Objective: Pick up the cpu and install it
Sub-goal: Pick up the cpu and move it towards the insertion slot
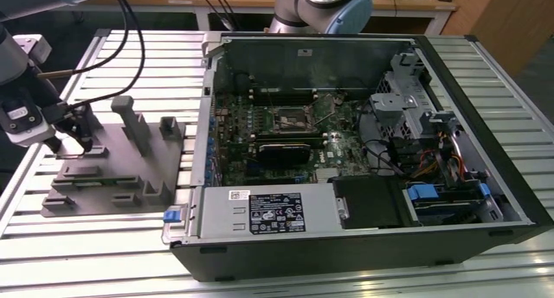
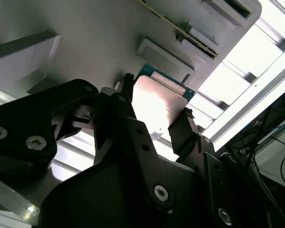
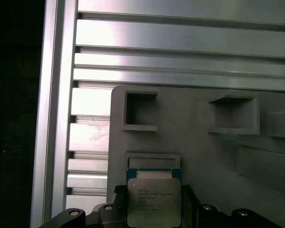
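The cpu [image 3: 154, 202] is a small square chip with a silvery top and a thin green rim. In both wrist views it sits between my two black fingers [image 2: 180, 133], which press against its opposite edges. My gripper [image 2: 156, 99] is shut on it. The chip is just over a shallow square recess [image 3: 152, 159] of the grey parts fixture [image 1: 113, 174]; whether it rests there or hangs clear I cannot tell. In the exterior view my gripper [image 1: 76, 144] is low over the fixture's far corner at the exterior view's left. The empty processor socket [image 1: 290, 118] lies on the motherboard inside the open computer case [image 1: 484, 84].
Upright grey posts [image 1: 130, 119] rise from the fixture beside my gripper. The case's side wall [image 1: 207, 116] stands between the fixture and the motherboard. Inside are a silver power-supply box [image 1: 268, 212], a black block [image 1: 281, 152] and drive cages [image 1: 416, 116]. Everything rests on a slatted aluminium table [image 1: 156, 58].
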